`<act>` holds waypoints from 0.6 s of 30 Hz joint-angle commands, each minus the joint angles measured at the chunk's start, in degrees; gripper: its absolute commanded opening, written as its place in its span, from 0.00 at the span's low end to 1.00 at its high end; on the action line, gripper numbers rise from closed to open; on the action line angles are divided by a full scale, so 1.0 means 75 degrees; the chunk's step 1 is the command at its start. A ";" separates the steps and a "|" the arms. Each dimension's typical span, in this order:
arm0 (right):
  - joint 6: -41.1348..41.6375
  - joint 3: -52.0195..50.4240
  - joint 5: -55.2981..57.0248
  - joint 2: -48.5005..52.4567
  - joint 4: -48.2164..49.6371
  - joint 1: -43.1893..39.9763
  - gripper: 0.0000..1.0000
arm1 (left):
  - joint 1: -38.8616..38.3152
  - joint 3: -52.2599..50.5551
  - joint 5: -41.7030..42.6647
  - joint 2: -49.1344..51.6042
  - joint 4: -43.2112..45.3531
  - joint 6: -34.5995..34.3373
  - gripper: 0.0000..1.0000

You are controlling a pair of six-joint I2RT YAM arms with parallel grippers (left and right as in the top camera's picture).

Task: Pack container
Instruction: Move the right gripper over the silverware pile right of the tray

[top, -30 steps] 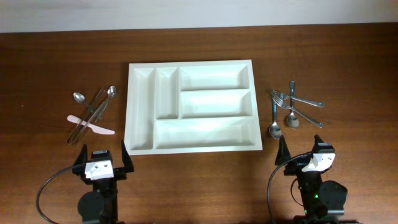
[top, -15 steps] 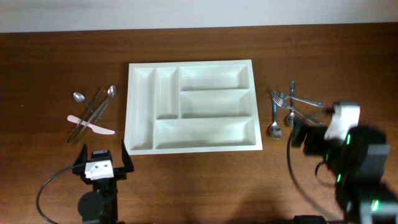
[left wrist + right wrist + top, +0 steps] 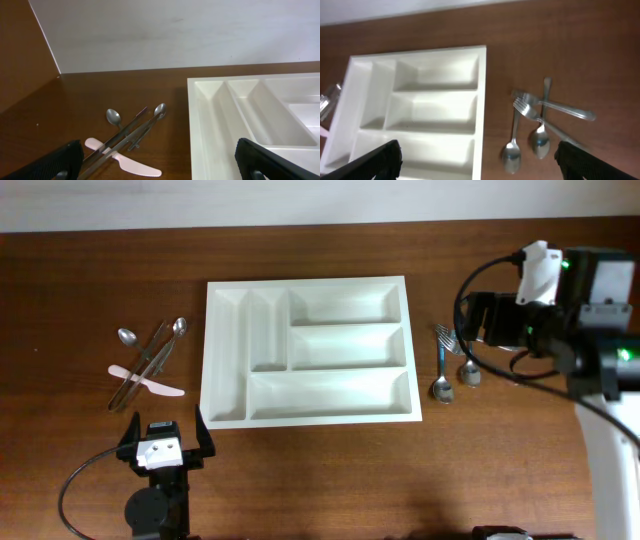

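Container (image 3: 348,323) lies flat in the middle of the tabletop (image 3: 320,470). Its long compartment is on the side nearest the arms, the two narrow slots are at its left end and the two medium bays at its right. Every compartment shows bare white, so the packing looks not yet begun. Just off the container's right edge is a small heap of forks and spoons (image 3: 452,365), crossed over one another. Well off its left edge is a second heap (image 3: 150,355) of spoons and long metal pieces laid across a pink knife (image 3: 150,383). With one heap on each side, each arm probably has its own supply within reach. The right pincer (image 3: 479,161) hangs above the heap on the container's right, its fingers spread as wide as they go, with nothing between them and nothing touched. It is rising away from the tabletop. The left pincer (image 3: 168,435) sits low just in front of the container's near-left corner. It too is spread wide and empty, and it faces the left heap.
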 commanded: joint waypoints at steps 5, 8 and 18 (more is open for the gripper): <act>0.0726 0.0146 0.0423 0.1268 -0.0318 -0.0632 1.00 | 0.0041 -0.0015 0.0087 -0.0073 -0.0038 0.0073 0.99; 0.1014 0.0146 0.0455 0.1719 -0.0280 -0.0976 0.95 | 0.0041 -0.0015 0.0087 -0.0073 -0.0038 0.0073 0.99; 0.0539 0.0146 0.1160 0.3034 -0.0099 -0.1498 1.00 | 0.0041 -0.0015 0.0087 -0.0073 -0.0038 0.0073 0.99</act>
